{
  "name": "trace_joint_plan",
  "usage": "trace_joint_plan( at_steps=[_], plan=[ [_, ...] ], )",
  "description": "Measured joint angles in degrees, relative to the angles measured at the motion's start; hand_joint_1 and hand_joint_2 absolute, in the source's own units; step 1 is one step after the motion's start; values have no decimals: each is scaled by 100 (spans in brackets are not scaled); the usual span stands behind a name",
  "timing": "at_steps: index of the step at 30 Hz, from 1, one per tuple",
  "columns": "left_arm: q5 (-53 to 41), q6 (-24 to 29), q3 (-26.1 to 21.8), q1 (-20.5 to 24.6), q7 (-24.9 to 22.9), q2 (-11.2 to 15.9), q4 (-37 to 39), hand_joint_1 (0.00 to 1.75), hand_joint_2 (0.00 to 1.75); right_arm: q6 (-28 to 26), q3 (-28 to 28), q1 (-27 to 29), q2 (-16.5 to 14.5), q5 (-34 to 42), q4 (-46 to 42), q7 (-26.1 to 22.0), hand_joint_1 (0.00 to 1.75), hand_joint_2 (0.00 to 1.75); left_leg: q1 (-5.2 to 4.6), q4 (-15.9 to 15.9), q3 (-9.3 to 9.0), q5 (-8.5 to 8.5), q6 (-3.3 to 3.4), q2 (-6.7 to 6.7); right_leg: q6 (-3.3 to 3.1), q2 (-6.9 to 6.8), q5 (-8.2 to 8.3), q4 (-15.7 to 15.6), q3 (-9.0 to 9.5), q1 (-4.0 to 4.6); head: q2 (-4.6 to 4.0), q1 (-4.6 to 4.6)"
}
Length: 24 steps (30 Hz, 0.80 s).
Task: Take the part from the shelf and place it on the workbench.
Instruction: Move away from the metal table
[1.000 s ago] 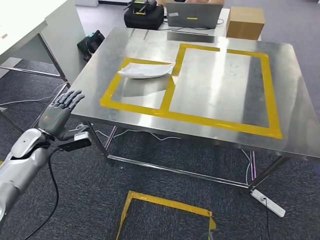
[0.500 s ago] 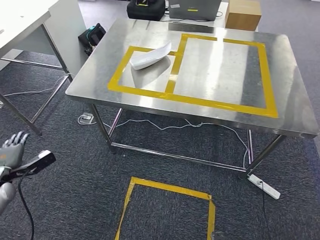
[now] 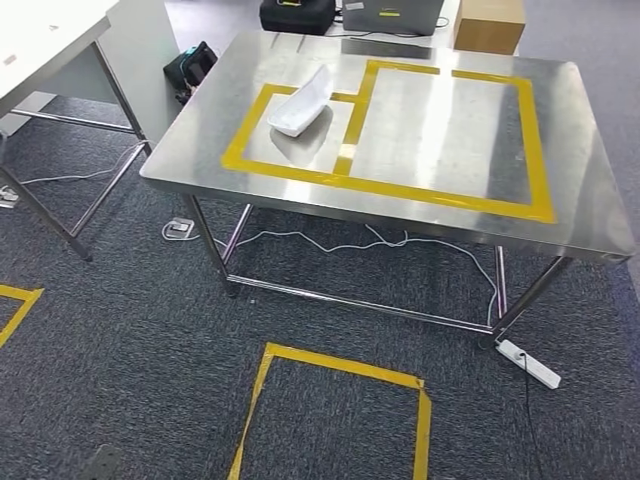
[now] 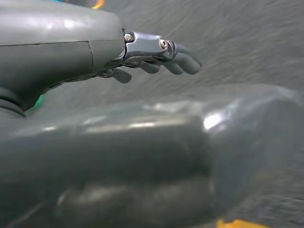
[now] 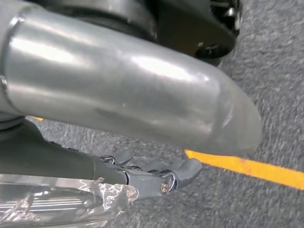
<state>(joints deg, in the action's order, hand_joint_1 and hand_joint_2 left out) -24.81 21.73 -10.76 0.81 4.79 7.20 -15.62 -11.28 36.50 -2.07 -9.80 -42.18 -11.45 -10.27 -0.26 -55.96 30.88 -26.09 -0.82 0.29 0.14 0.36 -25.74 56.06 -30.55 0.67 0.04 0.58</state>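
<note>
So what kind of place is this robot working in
Probably a robotics lab or workshop test area: a stainless steel workbench marked with yellow tape rectangles, a taped square on grey carpet, and a power strip with loose cables underneath.

The steel bench (image 3: 468,215) lay ahead of me, its top bare inside the larger yellow tape frame (image 3: 451,135); the only thing in the way up there was the white part (image 3: 302,103), resting in the smaller frame toward my left. Along the far edge stood a cardboard box (image 3: 489,22) and a black bag (image 3: 296,14). A second table (image 3: 53,45) closed off my left. Under the bench, cables (image 3: 362,242) and a power strip (image 3: 530,364) cluttered the carpet
</note>
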Motion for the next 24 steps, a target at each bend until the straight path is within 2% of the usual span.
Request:
trace_joint_plan(
  at_steps=[2,4,5,6,7,8,9,10,11,12,14,15,16,17,19,20,21,22,23,24],
  plan=[
    [-1,8,-158,-26,-55,-93,78,0,0,-11,5,-1,-6,-5,0,-1,0,0,24,-497,231,-344,-71,-15,-35,-32,60,-37,-35,-29,0,35],
    [-2,-2,-266,-33,-79,-170,145,0,0,-16,10,-1,-6,-10,0,-1,0,0,60,-1254,568,-735,-136,-15,-42,-64,101,-36,-102,-35,0,54],
    [-2,-12,-302,-44,-96,-203,174,0,0,-18,13,2,-6,-15,0,-1,0,0,77,-1490,662,-808,-159,-14,-38,-85,119,-30,-134,-35,0,55],
    [-3,-35,-334,-55,-140,-230,201,0,0,-25,15,5,-7,-26,0,-1,0,0,94,-1520,654,-764,-177,-13,-28,-111,136,-18,-165,-38,0,54],
    [-3,-73,-366,-64,-227,-256,223,0,0,-36,16,7,-7,-42,0,-1,0,0,110,-1325,533,-621,-193,-1,-14,-144,150,0,-195,-45,0,55],
    [-2,-119,-399,-66,-355,-294,239,0,0,-50,18,8,-8,-61,0,-1,0,0,125,-955,316,-429,-211,47,8,-181,158,25,-221,-54,0,56],
    [7,-165,-430,-58,-500,-361,249,0,0,-65,18,8,-8,-77,-2,-1,0,0,128,-538,89,-286,-222,154,43,-222,158,59,-243,-51,0,61],
    [31,-192,-465,-47,-631,-435,252,0,0,-75,18,7,-6,-86,-3,0,0,0,128,-212,-82,-186,-203,230,81,-266,151,88,-256,-47,0,63],
    [61,-202,-501,-38,-730,-544,255,0,0,-83,19,7,-5,-88,-5,4,0,0,119,-16,-175,-145,-162,280,120,-311,147,104,-259,-40,0,60],
    [96,-199,-541,-35,-803,-656,259,0,0,-88,19,7,-4,-86,-7,13,0,0,101,45,-185,-145,-104,281,156,-359,147,104,-252,-37,0,57],
    [124,-209,-615,-53,-913,-912,286,0,0,-92,20,8,-7,-93,-6,45,0,0,77,43,-155,-92,27,155,224,-436,156,89,-239,-72,0,47],
    [113,-226,-637,-67,-957,-1036,300,0,0,-91,20,8,-8,-104,-5,63,0,0,71,46,-143,-64,78,111,262,-407,101,140,-261,-92,0,45],
    [87,-247,-646,-73,-986,-1146,313,0,0,-87,20,9,-9,-121,-5,81,0,0,71,50,-126,-35,126,68,295,-337,-25,294,-328,-105,0,41],
    [52,-259,-648,-72,-993,-1233,319,0,0,-82,20,11,-10,-143,-4,101,0,0,70,52,-102,-8,166,27,316,-237,-223,580,-452,-111,0,35],
    [-32,-244,-648,-58,-922,-1362,323,0,0,-72,20,20,-10,-186,-4,137,0,0,50,50,-42,32,213,-71,321,-95,-659,1382,-771,-108,0,27],
    [-77,-221,-648,-52,-852,-1408,323,0,0,-69,20,25,-10,-203,-4,149,0,0,38,48,-17,49,223,-128,310,-71,-773,1680,-884,-104,0,26],
    [-118,-192,-648,-51,-771,-1431,324,0,0,-68,21,29,-10,-214,-4,152,0,0,28,46,-1,64,224,-190,293,-57,-775,1774,-897,-99,0,26],
    [-157,-158,-649,-49,-687,-1444,324,0,0,-67,24,32,-10,-223,-4,153,0,0,22,44,7,76,220,-255,272,-41,-669,1628,-794,-93,0,28],
    [-190,-124,-650,-43,-611,-1450,325,0,0,-64,29,33,-9,-230,-4,149,0,0,19,43,9,86,211,-325,248,1,-486,1273,-586,-89,0,27],
    [-222,-97,-651,-31,-551,-1452,325,0,0,-60,34,31,-5,-234,-4,144,0,0,19,42,12,96,198,-394,222,116,-328,838,-344,-91,0,27]
  ],
)
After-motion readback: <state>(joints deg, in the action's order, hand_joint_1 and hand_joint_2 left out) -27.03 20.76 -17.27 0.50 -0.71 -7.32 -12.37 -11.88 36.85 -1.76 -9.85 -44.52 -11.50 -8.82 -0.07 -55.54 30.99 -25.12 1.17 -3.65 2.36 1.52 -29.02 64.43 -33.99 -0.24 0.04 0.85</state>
